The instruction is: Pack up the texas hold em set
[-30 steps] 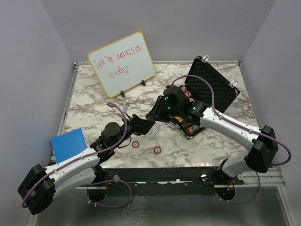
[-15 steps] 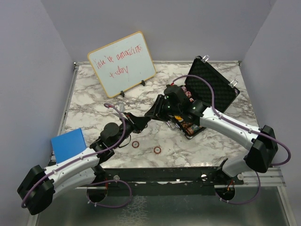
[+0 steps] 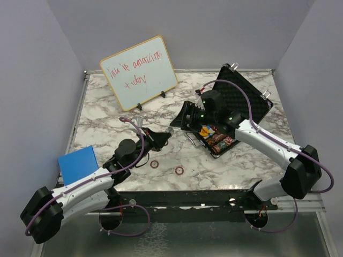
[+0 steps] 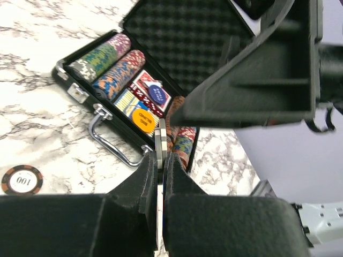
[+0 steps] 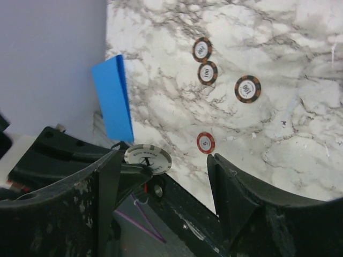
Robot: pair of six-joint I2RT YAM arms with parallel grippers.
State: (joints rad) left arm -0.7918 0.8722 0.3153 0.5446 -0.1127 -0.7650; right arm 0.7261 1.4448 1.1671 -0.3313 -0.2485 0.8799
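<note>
Packing chips, the left end effector [image 4: 162, 160] pinches a chip [image 5: 148, 157] edge-on just beyond the spread right end effector's fingertips, and should next hand it over to the right end effector.

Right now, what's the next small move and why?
Probably back the right gripper away: its jaws stand open, and the poker chip is pinched edge-on by the left gripper alone. That should let the right gripper line up to take the chip over.

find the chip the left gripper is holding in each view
top external: chip at centre, in the left gripper's tip
left wrist: chip bottom centre, edge-on between the fingers
right wrist: chip lower left, pale face showing
shared landmark: the marble table
</note>
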